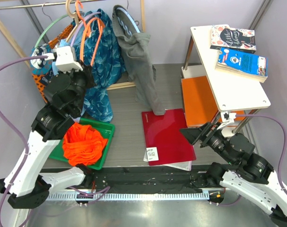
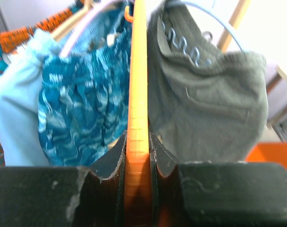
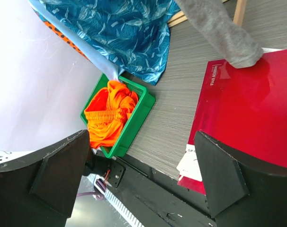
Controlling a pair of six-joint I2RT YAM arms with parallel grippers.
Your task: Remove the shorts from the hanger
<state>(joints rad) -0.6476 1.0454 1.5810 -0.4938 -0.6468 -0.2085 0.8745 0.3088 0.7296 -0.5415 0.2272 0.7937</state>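
Tabletop bin (image 1: 108, 137) holds shorts (image 1: 84, 144); only wrist view shows left gripper (image 2: 137, 146) clamping hanger (image 2: 137, 85)

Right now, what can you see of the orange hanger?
The hanger is thin, smooth orange plastic, bare of any garment. It stands roughly upright, edge-on to the left wrist camera, clamped between the left fingers. It sits between the blue patterned garment and the grey shorts, hook near the rail.

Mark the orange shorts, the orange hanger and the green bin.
orange shorts (image 1: 84, 144): top external view, middle of the crumpled heap.
orange hanger (image 2: 137, 85): left wrist view, midway along its straight bar.
green bin (image 3: 136, 124): right wrist view, outer side wall.
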